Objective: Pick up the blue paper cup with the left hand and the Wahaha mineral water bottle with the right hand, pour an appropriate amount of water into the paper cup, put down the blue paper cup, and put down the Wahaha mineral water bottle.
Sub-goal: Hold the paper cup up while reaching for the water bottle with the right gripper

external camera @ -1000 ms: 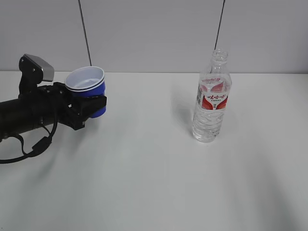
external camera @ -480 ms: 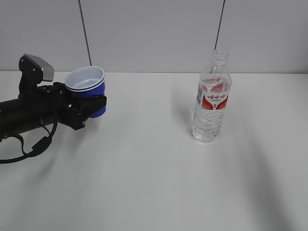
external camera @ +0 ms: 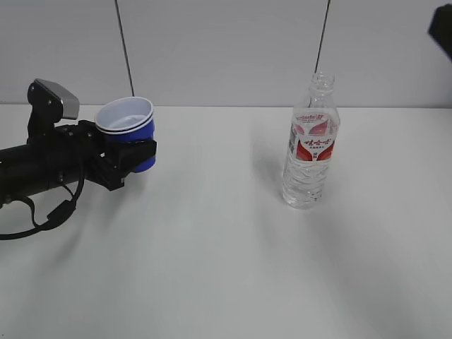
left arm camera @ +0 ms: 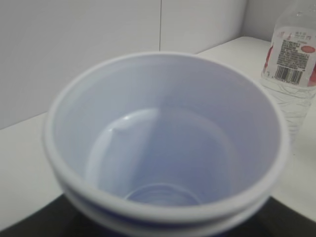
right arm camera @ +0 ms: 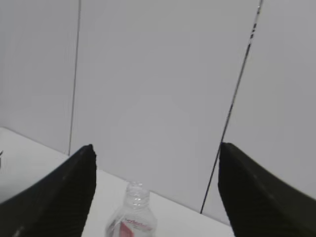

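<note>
My left gripper [external camera: 135, 157] is shut on the blue paper cup [external camera: 127, 127] and holds it upright above the table at the left. The left wrist view looks down into the cup's white inside [left arm camera: 163, 148], and I cannot tell whether it holds water. The Wahaha mineral water bottle [external camera: 311, 145] stands upright and uncapped on the table right of centre, with clear water in its lower part; it also shows in the left wrist view [left arm camera: 294, 64]. My right gripper [right arm camera: 155, 153] is open, high above the table; its neck [right arm camera: 136, 195] shows low between the fingers. Only a dark corner of the right arm [external camera: 443, 28] shows at the top right.
The white table [external camera: 212, 254] meets a pale grey panelled wall [external camera: 226, 49] with dark vertical seams. Black cables [external camera: 42, 219] loop under the left arm.
A dark part of the right arm has come into the exterior view at the top right corner. The left arm, the cup and the bottle have not moved.
</note>
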